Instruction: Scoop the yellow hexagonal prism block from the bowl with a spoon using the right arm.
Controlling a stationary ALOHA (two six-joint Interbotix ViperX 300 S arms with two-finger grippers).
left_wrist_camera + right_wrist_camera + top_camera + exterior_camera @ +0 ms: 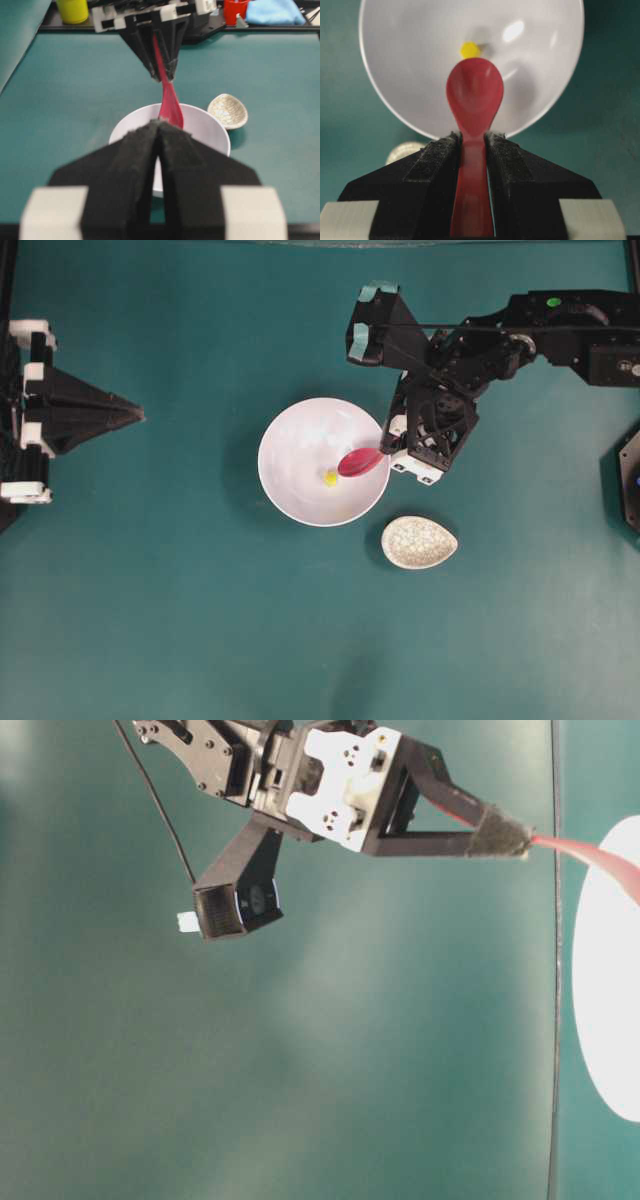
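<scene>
Right gripper [385, 452] pinches the spoon [360, 462] by its handle, jaws pressed against both sides. In the overhead view the spoon's long axis runs from about 2 o'clock at the handle to 8 o'clock at the scoop, hollow up, its tip over the bowl [290, 435]. The yellow hexagonal prism block [330, 478] lies on the bowl's floor just beyond the tip, toward 8 o'clock. To scoop well, I'd dip the tip low and slide under the block — slowly, so it isn't nudged away. Left gripper [159, 131] sits pressed together, well apart.
</scene>
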